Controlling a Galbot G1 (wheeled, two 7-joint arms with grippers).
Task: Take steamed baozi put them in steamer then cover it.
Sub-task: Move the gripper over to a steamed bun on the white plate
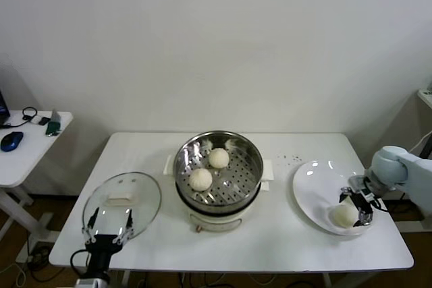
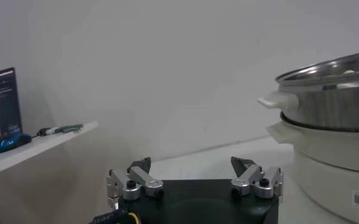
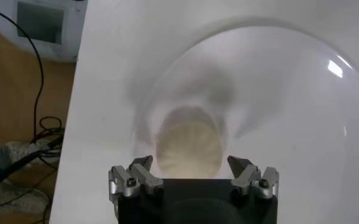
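Right gripper (image 1: 358, 208): spread wide, astride round cream-white bun (image 1: 343, 215) on flat white plate (image 1: 312, 190), lower right of frame
Risk: soft bun could be crushed or rolled off
Left gripper (image 1: 108, 229): spread, parked lower left

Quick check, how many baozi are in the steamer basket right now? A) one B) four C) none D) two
D: the head view shows two baozi lying on the perforated bottom of the steamer, while another bun is on the white plate under the open right gripper.
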